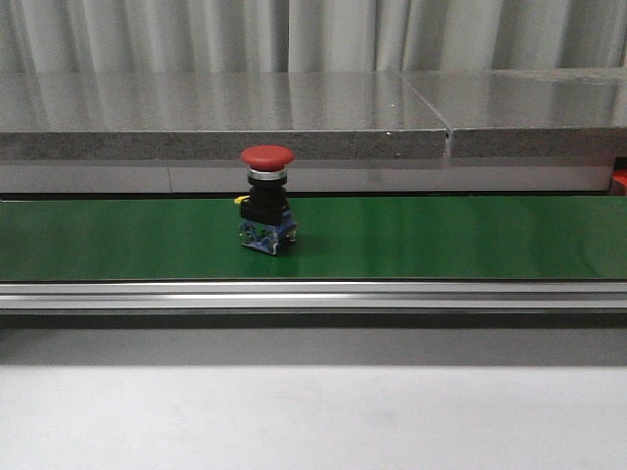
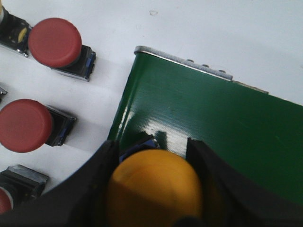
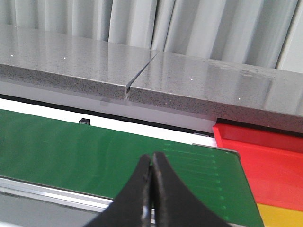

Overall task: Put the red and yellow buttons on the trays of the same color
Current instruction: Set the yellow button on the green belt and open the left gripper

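Front camera: I see one red button point(image 1: 266, 201) standing upright on the green belt point(image 1: 441, 240), left of centre, red cap up, black body and a bluish base below. Neither arm appears in this view. A grey stone ledge point(image 1: 294, 122) runs behind the belt, a metal rail point(image 1: 313, 294) along its near edge.

Left wrist camera: my left gripper point(image 2: 154, 184) is clamped on a yellow button point(image 2: 155, 189); the black fingers point(image 2: 102, 182) press the yellow cap from both sides. It hangs over the end of the green belt point(image 2: 227, 123), near the belt's metal end strip point(image 2: 184, 61). On the white table point(image 2: 227, 28) beside the belt stand more red buttons upright: one point(image 2: 56, 42), another point(image 2: 26, 125), and a third point(image 2: 14, 189) only partly in view.

Right wrist camera: my right gripper point(image 3: 152, 189) is closed, fingertips touching, holding nothing. It hovers above the near edge of the belt point(image 3: 94, 151). A red tray point(image 3: 265, 156) sits past the belt's end, and a yellow tray point(image 3: 279, 217) is just beside it, only its corner visible.
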`<act>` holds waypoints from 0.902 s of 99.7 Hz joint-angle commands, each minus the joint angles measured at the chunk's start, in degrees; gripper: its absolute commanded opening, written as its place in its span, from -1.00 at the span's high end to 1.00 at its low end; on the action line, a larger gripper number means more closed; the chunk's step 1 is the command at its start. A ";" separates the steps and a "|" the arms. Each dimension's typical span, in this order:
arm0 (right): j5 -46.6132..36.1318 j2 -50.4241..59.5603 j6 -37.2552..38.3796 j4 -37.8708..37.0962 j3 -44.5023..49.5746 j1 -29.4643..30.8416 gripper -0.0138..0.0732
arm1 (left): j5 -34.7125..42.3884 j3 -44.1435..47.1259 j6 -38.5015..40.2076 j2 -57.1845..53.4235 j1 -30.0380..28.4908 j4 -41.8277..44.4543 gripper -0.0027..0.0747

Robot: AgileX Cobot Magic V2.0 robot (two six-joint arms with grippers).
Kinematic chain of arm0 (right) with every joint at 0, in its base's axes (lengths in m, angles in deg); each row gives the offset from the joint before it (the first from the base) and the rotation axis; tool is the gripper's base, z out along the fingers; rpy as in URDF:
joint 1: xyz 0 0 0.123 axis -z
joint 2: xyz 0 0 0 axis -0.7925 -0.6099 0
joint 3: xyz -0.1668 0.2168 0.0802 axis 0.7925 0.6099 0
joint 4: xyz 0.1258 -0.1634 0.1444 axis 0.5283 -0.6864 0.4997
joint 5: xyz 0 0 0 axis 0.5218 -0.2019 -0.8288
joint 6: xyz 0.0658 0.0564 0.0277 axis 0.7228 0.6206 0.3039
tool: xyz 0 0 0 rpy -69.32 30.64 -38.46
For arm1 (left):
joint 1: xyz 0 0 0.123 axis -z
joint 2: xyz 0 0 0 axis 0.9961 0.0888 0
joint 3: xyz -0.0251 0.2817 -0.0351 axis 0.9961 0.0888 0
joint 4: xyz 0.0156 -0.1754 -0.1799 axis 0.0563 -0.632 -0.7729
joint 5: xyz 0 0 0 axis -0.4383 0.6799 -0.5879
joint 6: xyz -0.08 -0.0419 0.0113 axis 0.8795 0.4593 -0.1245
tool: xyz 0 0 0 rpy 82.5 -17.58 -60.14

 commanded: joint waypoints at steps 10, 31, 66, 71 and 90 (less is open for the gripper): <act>-4.41 0.92 -0.06 -0.43 -0.53 -0.09 0.84 | 2.29 -2.00 -0.06 0.39 0.30 -0.57 0.84; -4.41 0.92 -0.06 -0.43 -0.53 -0.09 0.84 | 1.80 -2.00 -4.42 0.64 0.43 -3.22 -0.22; -4.41 0.92 -0.06 -0.43 -0.53 -0.09 0.84 | 1.70 -4.87 -10.04 0.64 0.43 -6.92 -0.67; -4.41 0.92 -0.06 -0.43 -0.53 -0.09 0.84 | 1.64 -6.17 -10.62 0.64 0.43 -7.74 -0.67; -4.41 0.92 -0.06 -0.43 -0.53 -0.09 0.84 | 3.58 -8.54 -13.11 -1.75 3.42 -7.90 -0.67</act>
